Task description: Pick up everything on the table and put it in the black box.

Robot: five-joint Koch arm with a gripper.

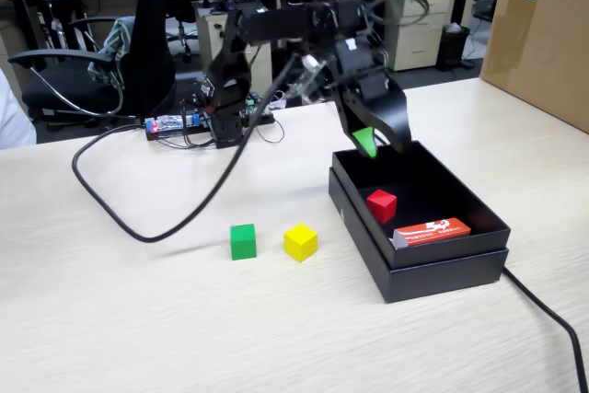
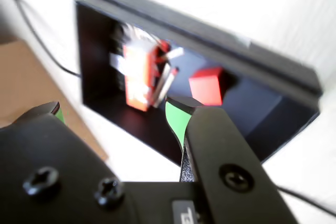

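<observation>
A red cube [image 1: 381, 205] [image 2: 206, 86] lies inside the black box [image 1: 442, 271] [image 2: 210, 30] beside a flat orange-red packet [image 1: 433, 231] [image 2: 137, 80]. On the table [image 1: 110, 319], left of the box, a green cube [image 1: 243, 241] and a yellow cube [image 1: 300, 242] stand side by side, a little apart. My gripper [image 1: 382, 144] [image 2: 115, 114] hangs over the box's far left corner. It is open: in the wrist view its green-padded jaws stand wide apart with nothing between them.
A thick black cable [image 1: 138, 227] loops over the table left of the cubes, and another [image 1: 552, 319] runs from behind the box to the front right. The arm's base [image 1: 225, 108] stands at the back. A big brown carton [image 1: 543, 34] fills the far right.
</observation>
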